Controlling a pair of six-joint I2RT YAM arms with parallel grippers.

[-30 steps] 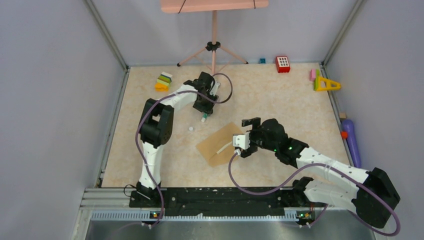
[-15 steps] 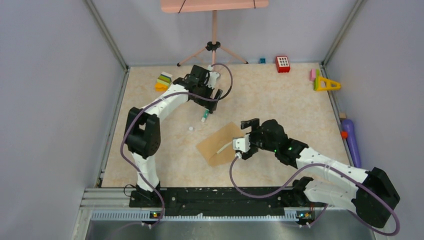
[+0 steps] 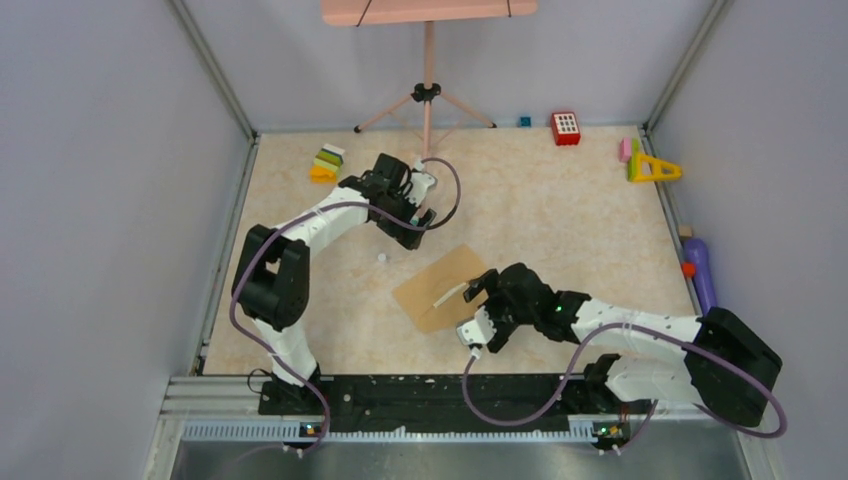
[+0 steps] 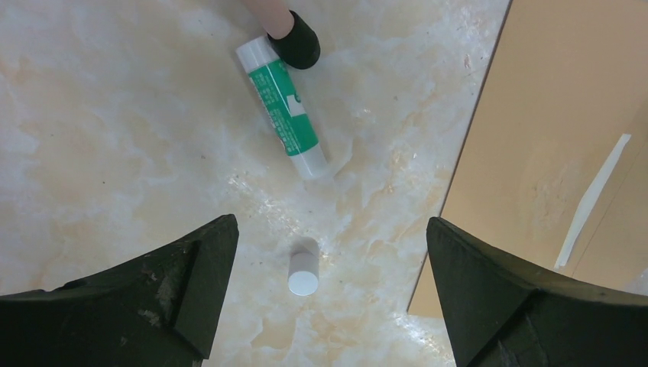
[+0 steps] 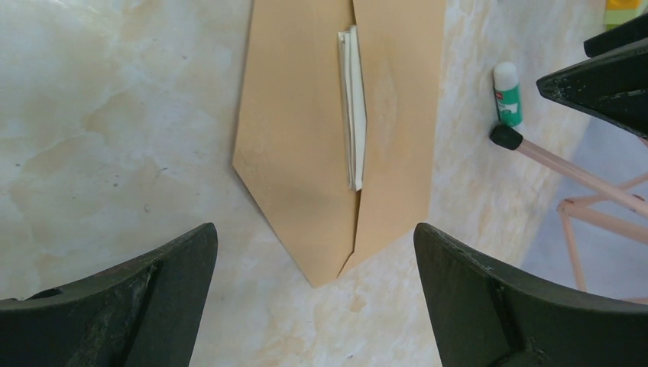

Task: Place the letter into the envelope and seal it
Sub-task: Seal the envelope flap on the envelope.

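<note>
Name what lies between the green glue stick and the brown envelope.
Bare marbled tabletop, seen in the left wrist view, separates glue stick from envelope; the white cap lies off that stretch, toward the left gripper.

- We find the envelope [image 3: 420, 290] mid-bench [image 3: 560, 210], with the letter [image 5: 352, 107] in it, one edge showing.
- The cap [image 4: 303, 266] lies left of the envelope.
- The glue stick [image 4: 283, 111] lies behind the cap, beside a tripod foot [image 4: 294, 40].
</note>
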